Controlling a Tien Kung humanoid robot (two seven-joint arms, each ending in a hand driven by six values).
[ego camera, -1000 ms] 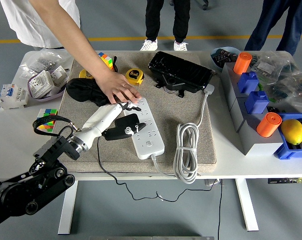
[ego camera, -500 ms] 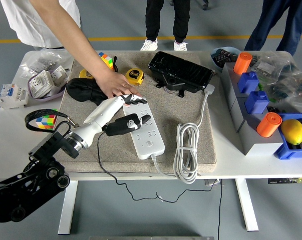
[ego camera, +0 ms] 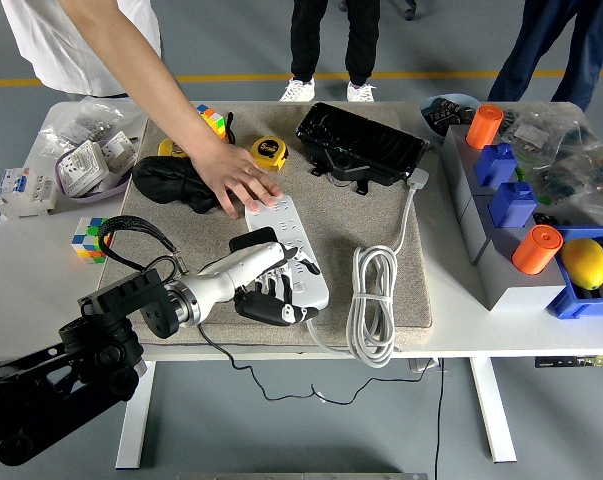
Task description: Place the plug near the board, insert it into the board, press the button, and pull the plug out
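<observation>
The left hand (ego camera: 277, 292) lies fingers curled over the near end of the white board (ego camera: 286, 250), by the bench (ego camera: 21, 270) edge; whether it holds the plug I cannot tell. Beyond it, a person's hand (ego camera: 239, 183) presses the board's far end; a coiled white cable lies on the grey mat (ego camera: 381, 215) rightward.

White board (ego camera: 299, 252) lies flat on the mat, black plug (ego camera: 259, 238) inserted.
</observation>
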